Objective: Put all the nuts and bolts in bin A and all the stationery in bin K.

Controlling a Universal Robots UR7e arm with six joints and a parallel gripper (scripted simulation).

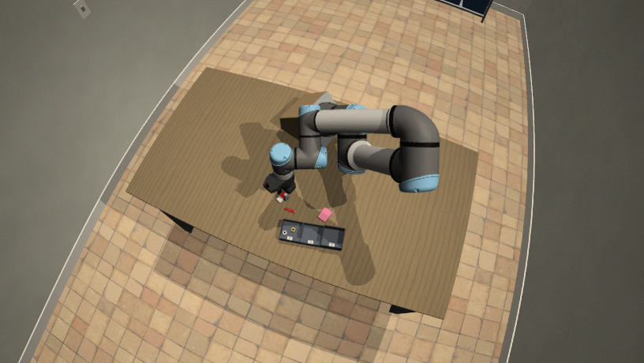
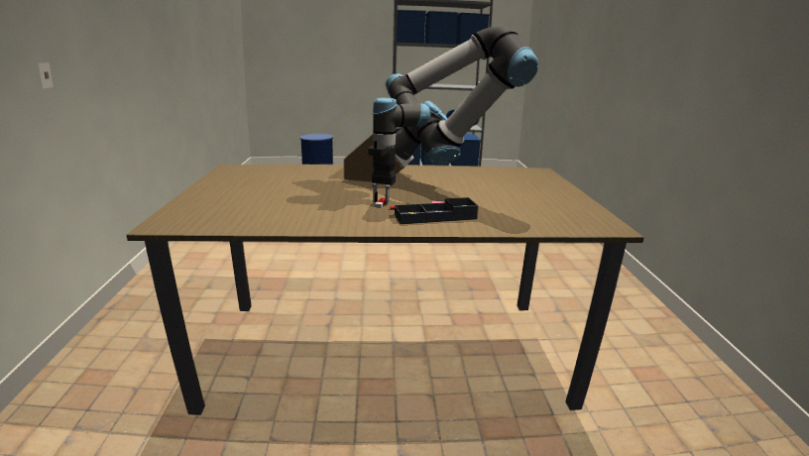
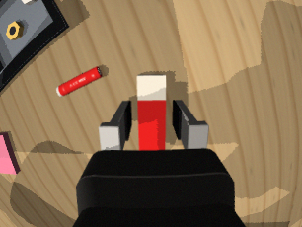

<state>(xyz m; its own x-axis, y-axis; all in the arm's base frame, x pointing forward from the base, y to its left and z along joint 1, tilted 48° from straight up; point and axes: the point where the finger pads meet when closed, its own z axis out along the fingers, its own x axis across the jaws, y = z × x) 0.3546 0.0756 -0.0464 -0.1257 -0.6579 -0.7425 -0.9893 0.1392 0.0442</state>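
Observation:
A red and white block, like an eraser (image 1: 279,199) (image 2: 379,204) (image 3: 151,89), lies on the table. My gripper (image 2: 381,200) (image 3: 152,113) is open, its fingers down on either side of the block, with a gap on each side. A red cylinder with a white tip, like a marker (image 1: 290,210) (image 3: 80,81), lies between the block and the bins. A pink block (image 1: 324,214) (image 3: 7,154) lies behind the bins. The black three-part bin row (image 1: 311,245) (image 2: 436,215) (image 3: 60,25) holds a brass nut (image 1: 294,229) (image 3: 19,29) and a pale nut in its left compartment. The labels are unreadable.
The wooden table (image 1: 180,148) (image 2: 255,220) carries everything. The bin row stands near its front edge, and its right compartment has higher walls in the exterior view. A brown slanted block (image 2: 358,161) stands behind the gripper, by the arm's base.

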